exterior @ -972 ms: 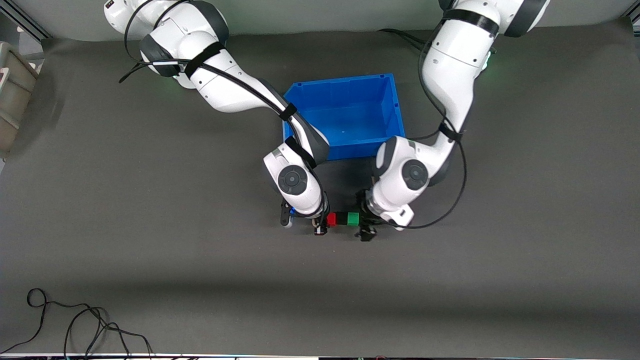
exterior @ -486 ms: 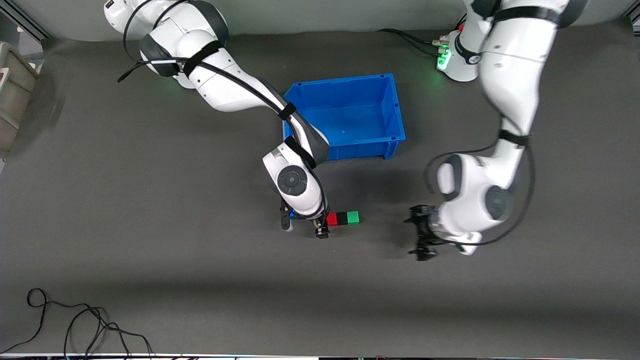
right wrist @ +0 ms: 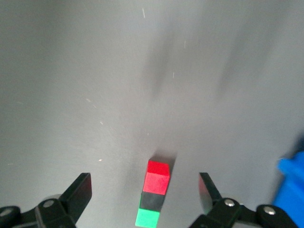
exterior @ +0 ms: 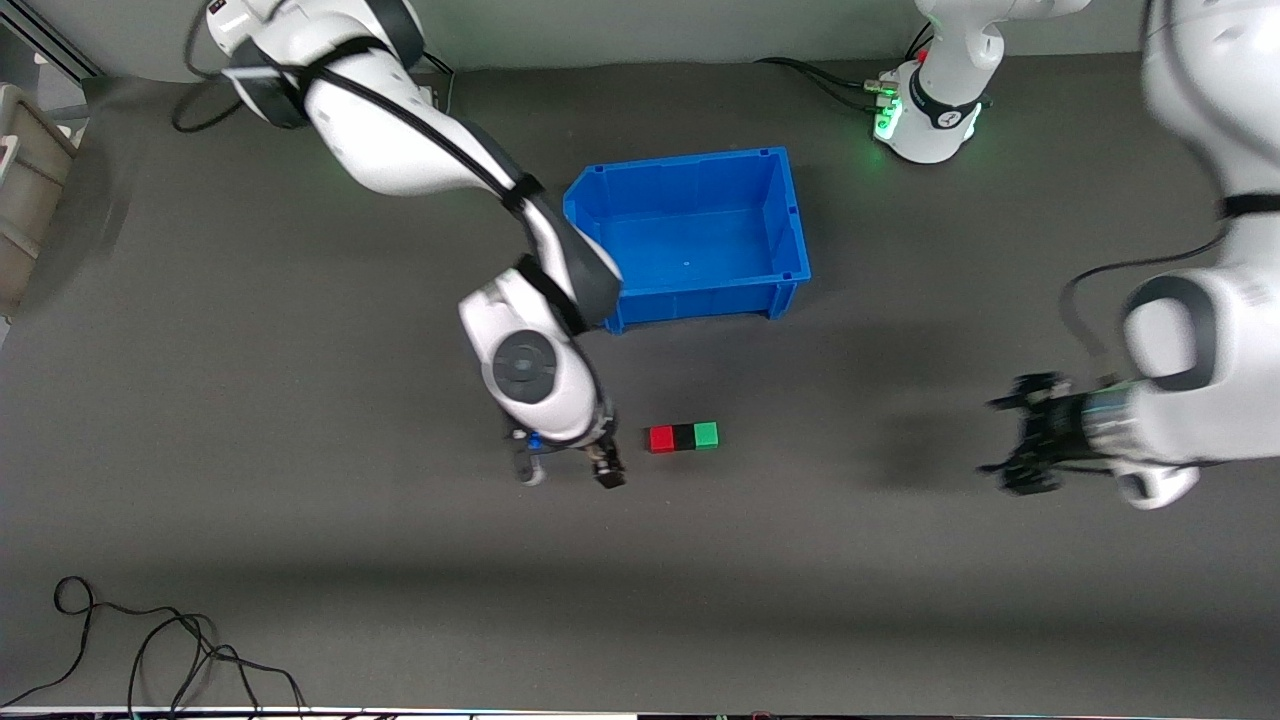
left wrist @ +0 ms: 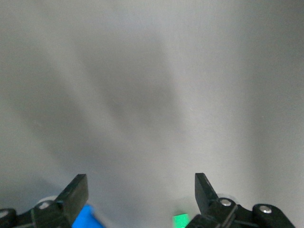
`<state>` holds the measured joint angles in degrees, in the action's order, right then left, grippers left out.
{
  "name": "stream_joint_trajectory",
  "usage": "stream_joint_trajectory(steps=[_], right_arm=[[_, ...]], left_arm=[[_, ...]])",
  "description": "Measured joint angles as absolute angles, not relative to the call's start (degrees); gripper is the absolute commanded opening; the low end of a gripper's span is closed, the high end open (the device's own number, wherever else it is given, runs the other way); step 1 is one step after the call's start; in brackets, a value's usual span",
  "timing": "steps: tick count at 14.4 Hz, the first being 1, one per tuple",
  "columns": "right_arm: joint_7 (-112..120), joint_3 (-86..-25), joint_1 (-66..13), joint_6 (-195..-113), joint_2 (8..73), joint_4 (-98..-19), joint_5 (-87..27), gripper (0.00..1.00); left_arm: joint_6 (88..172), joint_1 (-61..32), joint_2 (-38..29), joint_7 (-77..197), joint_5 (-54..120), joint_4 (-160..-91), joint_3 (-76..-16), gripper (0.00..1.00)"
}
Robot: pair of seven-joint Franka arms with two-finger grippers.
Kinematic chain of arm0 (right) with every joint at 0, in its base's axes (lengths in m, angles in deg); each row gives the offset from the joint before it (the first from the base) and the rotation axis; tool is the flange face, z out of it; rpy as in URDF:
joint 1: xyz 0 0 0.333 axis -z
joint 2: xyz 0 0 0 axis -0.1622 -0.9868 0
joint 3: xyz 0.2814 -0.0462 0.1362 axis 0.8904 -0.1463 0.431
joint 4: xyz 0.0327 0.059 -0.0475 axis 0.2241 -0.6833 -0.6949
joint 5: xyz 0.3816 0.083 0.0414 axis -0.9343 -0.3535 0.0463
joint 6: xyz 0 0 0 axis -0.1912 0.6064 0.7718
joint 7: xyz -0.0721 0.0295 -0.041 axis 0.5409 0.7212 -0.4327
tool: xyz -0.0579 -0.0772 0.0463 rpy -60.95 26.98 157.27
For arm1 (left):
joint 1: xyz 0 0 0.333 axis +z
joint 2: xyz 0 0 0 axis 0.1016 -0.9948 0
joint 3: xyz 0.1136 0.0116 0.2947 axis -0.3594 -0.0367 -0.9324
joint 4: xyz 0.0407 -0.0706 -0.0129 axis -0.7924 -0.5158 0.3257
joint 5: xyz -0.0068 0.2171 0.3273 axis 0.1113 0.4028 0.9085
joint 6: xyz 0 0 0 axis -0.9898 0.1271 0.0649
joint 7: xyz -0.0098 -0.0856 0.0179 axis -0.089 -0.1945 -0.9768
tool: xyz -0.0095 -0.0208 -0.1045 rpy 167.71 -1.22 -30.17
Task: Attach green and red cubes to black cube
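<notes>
The red cube [exterior: 660, 438], black cube [exterior: 683, 437] and green cube [exterior: 706, 435] lie touching in one row on the grey table, black in the middle. My right gripper [exterior: 567, 472] is open and empty, a short gap from the row's red end. Its wrist view shows the red cube [right wrist: 158, 178], black cube [right wrist: 152, 201] and green cube [right wrist: 147, 218] in line beyond the open gripper [right wrist: 145, 184]. My left gripper [exterior: 1025, 447] is open and empty, well off toward the left arm's end. In its wrist view the open gripper [left wrist: 140, 185] frames a corner of the green cube [left wrist: 180, 221].
The blue bin [exterior: 684, 160] stands empty, farther from the front camera than the cubes, and a piece of it shows in the left wrist view [left wrist: 88, 219]. A black cable [exterior: 150, 640] lies near the front edge. A grey box [exterior: 25, 190] sits at the right arm's end.
Both grippers have drawn away from the row of cubes: the left far toward its end of the table, the right a little toward its end. The cubes stay joined in place.
</notes>
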<state>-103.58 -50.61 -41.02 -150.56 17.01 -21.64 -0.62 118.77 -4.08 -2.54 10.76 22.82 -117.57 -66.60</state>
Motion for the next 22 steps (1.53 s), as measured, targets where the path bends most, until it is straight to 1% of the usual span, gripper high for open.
stream_joint_trajectory(steps=[3,7,9,11,14,16,18,19,22], right_arm=[[-94.49,-50.68,-35.68,-141.03,24.82,-21.52,-0.63,1.00],[-79.12,-50.80,-28.68,-127.62,34.44,-21.73,-2.20,1.00],[-70.93,-50.88,-24.83,-121.69,37.86,-21.82,-2.53,1.00],[-61.30,-50.97,-20.94,-117.98,40.76,-21.83,-2.58,1.00],[-41.58,-51.33,-13.86,-109.45,45.16,-22.39,-2.58,1.00],[-28.86,-53.36,-10.57,-107.95,48.11,-24.76,-2.58,1.00],[-18.53,-56.38,-10.17,-108.32,50.13,-28.00,-2.33,1.00],[-14.77,-57.01,-10.18,-109.73,50.86,-29.97,-1.50,1.00],[-8.70,-57.10,-10.90,-119.77,54.03,-38.57,1.10,1.00]], left_arm=[[112.10,-1.79,3.67,22.19,27.11,-117.54,-66.61,1.00],[106.09,-2.07,9.13,38.94,31.07,-117.47,-65.96,1.00],[105.13,-2.46,11.87,47.61,34.05,-117.48,-65.53,1.00],[104.88,-3.21,14.14,54.01,36.95,-117.52,-64.84,1.00],[104.71,-4.97,16.64,58.09,39.08,-117.75,-63.90,1.00],[104.72,-5.53,17.81,62.29,39.34,-117.96,-63.77,1.00],[104.83,-5.56,18.71,64.60,39.37,-118.00,-63.72,1.00],[104.89,-5.62,19.11,65.13,39.42,-118.01,-63.55,1.00],[104.99,-5.86,20.09,65.72,40.36,-118.01,-62.84,1.00]])
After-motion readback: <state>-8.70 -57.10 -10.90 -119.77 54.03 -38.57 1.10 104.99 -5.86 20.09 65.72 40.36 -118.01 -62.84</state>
